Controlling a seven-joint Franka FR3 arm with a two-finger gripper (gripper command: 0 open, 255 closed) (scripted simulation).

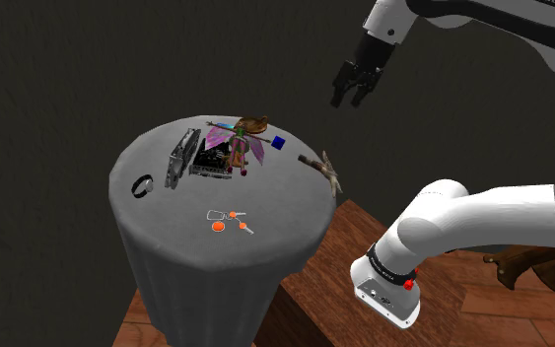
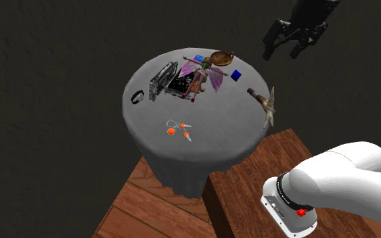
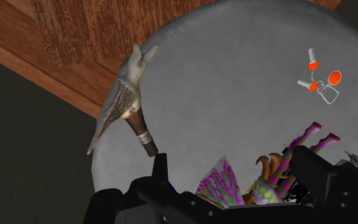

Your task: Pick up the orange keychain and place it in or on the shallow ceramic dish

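Fingers of the black gripper (image 1: 349, 98) stand apart with nothing between them, and it hangs high in the air toward the shoulder view's right of the round grey table (image 1: 285, 192). The orange keychain (image 1: 228, 221) lies flat near the table's front edge. It is well apart from the brown dish (image 1: 250, 124) at the far side, behind a pink-winged doll (image 1: 238, 148). An antler-handled tool (image 1: 326, 170) lies at the rim.

Your keychain (image 1: 228, 221) on the table (image 1: 167, 225), near side in shoulder view; dish (image 1: 250, 124) at far rim behind the figure (image 1: 238, 149).
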